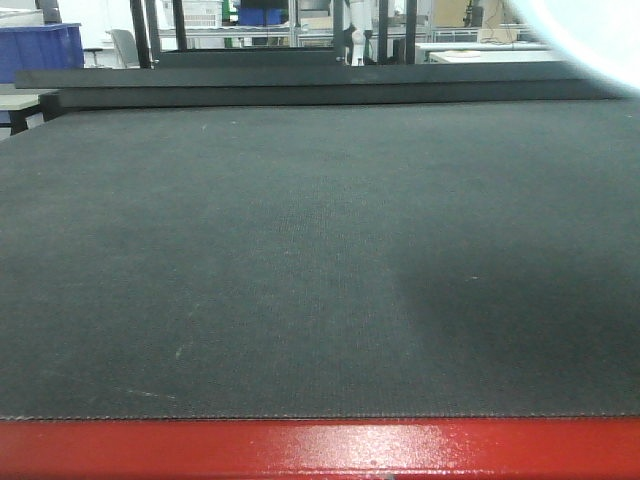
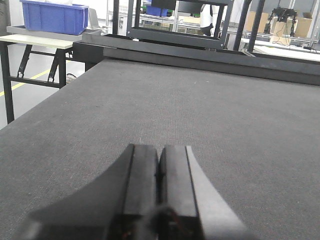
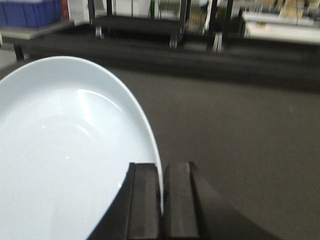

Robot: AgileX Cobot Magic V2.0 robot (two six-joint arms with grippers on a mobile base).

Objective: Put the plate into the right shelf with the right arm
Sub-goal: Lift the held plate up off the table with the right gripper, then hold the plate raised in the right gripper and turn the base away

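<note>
Right tool [image 3: 161, 172] around plate [image 3: 60, 150] (rim between jaws)

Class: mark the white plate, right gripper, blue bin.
Round white plate [image 3: 65, 165], right wrist view, broad face.
Right gripper [image 3: 162, 172], right wrist view, between fingertips.
Blue plastic bin [image 2: 54, 17], left wrist view, side wall.

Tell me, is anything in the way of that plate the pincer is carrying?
Nothing visible. The right pincer grips the plate by its rim, and the dark mat ahead shows no objects. The shelf isn't in view, so the rest can't be judged.
</note>
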